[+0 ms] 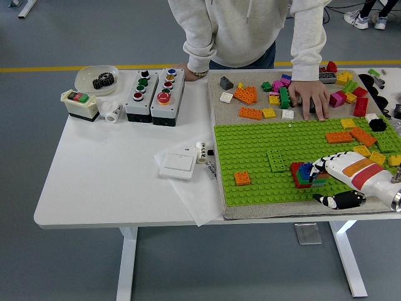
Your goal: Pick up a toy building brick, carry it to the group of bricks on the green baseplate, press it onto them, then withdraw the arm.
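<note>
My right hand (335,172) sits at 3 o'clock of the stack (309,174) on the baseplate (263,141), fingertips touching it; grip unclear. The blue brick (306,169) on top is light, rigid, slick: press squarely downward.

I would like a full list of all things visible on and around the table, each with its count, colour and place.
green baseplate: one, green, right half of the table.
brick stack: one, red, green and blue, near part of the baseplate.
orange brick: one, alone on the baseplate, near left.
loose bricks: many, mixed colours, on the mat behind the baseplate.
button boxes: two, grey, far left.
switch box: one, cream, far left.
bowl: one, white, holds a black gear.
wall switch: one, white, table centre.
person's hand: one, resting on the loose bricks.
right hand: at the stack; grip unclear.
</note>
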Tool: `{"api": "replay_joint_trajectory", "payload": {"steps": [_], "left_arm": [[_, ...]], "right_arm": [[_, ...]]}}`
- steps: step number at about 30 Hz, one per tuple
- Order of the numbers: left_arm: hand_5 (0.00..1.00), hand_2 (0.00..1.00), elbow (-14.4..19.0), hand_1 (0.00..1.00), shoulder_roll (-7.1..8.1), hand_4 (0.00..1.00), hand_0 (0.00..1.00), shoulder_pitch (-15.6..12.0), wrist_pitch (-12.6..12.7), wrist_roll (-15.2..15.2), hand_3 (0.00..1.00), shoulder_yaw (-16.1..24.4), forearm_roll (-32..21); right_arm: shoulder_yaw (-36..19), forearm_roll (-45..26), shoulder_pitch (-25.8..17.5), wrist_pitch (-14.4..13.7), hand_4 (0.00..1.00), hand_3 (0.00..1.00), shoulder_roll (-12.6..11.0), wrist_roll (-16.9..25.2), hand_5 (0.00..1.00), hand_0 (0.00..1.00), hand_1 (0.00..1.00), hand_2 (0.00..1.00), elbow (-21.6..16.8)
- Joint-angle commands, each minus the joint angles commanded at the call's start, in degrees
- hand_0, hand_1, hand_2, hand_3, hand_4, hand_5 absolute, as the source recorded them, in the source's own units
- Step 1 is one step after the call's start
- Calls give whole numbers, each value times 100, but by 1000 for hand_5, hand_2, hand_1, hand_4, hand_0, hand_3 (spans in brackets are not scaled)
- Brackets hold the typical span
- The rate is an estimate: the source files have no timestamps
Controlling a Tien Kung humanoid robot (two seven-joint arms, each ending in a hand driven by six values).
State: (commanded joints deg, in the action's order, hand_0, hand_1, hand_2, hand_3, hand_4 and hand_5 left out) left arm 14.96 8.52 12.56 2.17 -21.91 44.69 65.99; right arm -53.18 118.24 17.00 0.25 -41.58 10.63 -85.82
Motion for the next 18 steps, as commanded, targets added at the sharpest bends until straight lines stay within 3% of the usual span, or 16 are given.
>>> {"api": "replay_joint_trajectory", "payload": {"steps": [18], "left_arm": [[594, 724, -2, 763, 4, 675, 772, 16, 18, 8, 600, -33, -57]], "right_arm": [[152, 93, 90, -13, 721, 576, -57, -22, 393, 699, 696, 721, 27]]}}
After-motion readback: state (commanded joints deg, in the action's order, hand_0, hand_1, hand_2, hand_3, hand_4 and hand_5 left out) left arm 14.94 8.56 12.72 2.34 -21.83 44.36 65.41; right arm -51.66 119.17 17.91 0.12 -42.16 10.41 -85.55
